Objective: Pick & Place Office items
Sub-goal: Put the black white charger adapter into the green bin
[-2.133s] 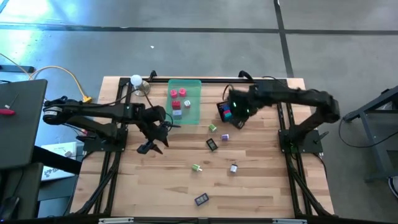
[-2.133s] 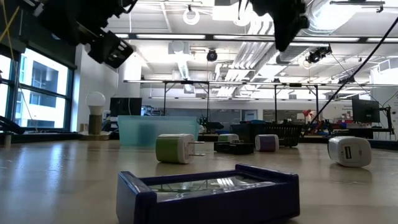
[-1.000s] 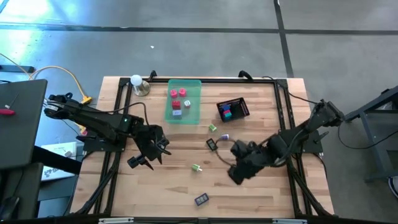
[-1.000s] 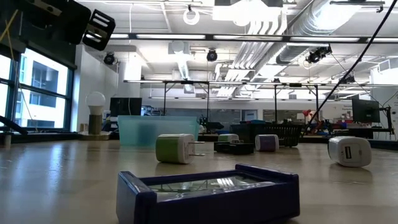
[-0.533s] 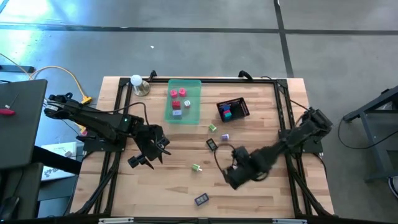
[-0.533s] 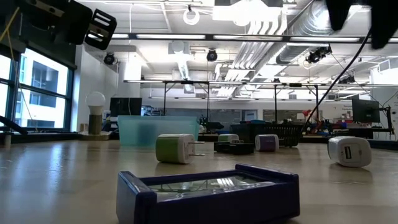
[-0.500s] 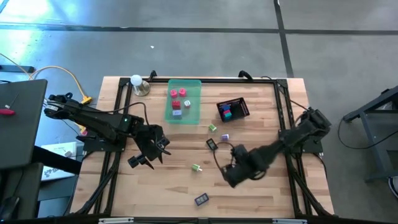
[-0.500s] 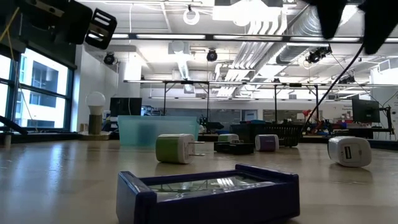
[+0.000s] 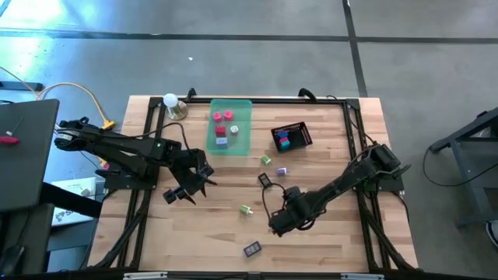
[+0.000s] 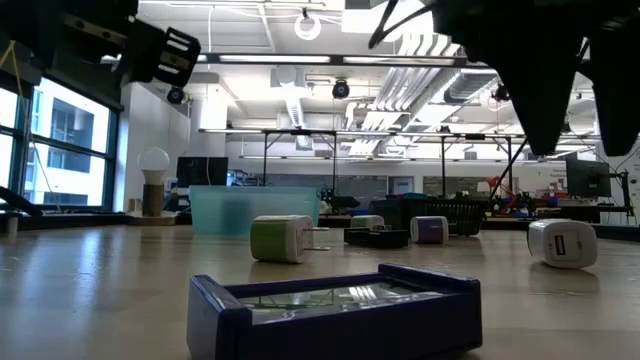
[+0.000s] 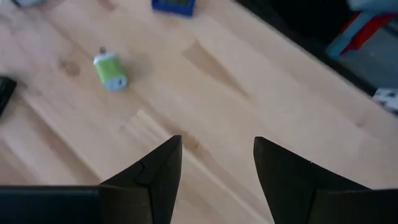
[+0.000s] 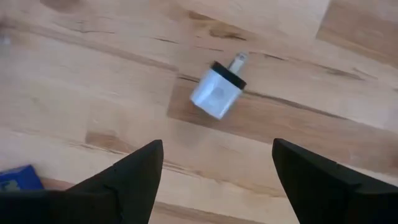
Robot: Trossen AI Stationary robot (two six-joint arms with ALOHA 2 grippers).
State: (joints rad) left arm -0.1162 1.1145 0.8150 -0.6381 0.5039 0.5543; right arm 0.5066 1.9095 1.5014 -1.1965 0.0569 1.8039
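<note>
R gripper (image 12: 214, 171) jaws apart, empty, just short of white charger (image 12: 217, 93), prongs pointing away; L arm farther off

Two dark arms over the table, both grippers with fingers apart and empty.

Left gripper (image 9: 184, 189) hanging at the table's left side, arm reaching in from the left edge, fingers (image 11: 155, 180) spread. Right gripper (image 9: 278, 222) low over the near middle, arm stretched diagonally from the right side, fingers (image 12: 134, 177) spread wide.
</note>
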